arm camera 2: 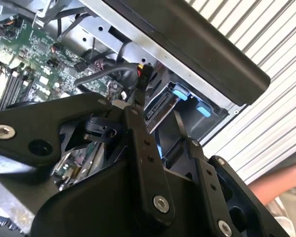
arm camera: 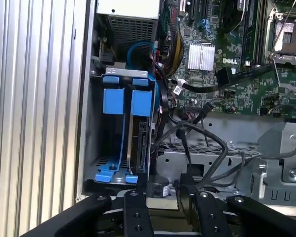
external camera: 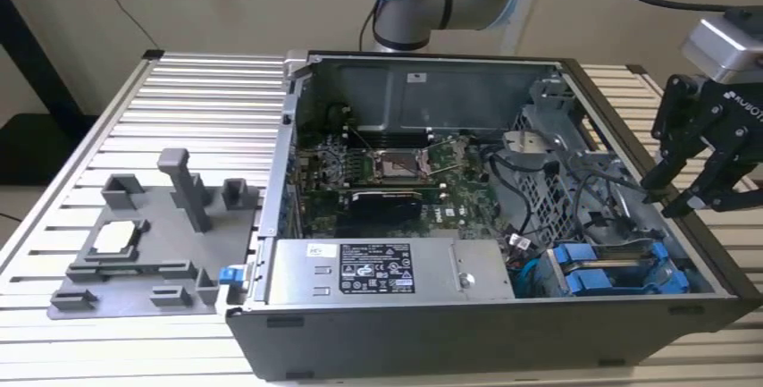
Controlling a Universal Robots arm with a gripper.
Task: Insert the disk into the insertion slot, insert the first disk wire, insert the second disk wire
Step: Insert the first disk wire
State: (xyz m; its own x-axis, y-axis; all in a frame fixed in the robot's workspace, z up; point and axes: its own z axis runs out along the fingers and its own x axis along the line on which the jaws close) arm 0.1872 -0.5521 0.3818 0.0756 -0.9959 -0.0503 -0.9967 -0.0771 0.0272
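The disk [arm camera: 140, 143] stands on edge in its blue carrier [arm camera: 142, 101] inside the insertion slot [arm camera: 94, 148], the grey drive cage at the case's corner. A second blue carrier [arm camera: 113, 100] sits beside it. In the exterior view the blue carriers [external camera: 606, 269] show in the cage on the exterior view's right. My gripper [external camera: 674, 199] hangs open over the case's side rim, above the cage, with nothing between its fingers [arm camera: 136, 207]. Loose black wires [arm camera: 203, 143] trail past the cage near the gripper [arm camera: 163, 192]. Seen in the second wrist view, the gripper [arm camera 2: 158, 106] points at the blue tabs [arm camera 2: 180, 94].
The open computer case [external camera: 477, 342] lies on a slatted metal table [external camera: 179, 110]. Inside are a motherboard [external camera: 381, 168] and a grey power-supply box [external camera: 375, 271]. A grey fixture plate [external camera: 143, 244] lies on the exterior view's left. A person's hand [arm camera 2: 281, 182] is beside the case.
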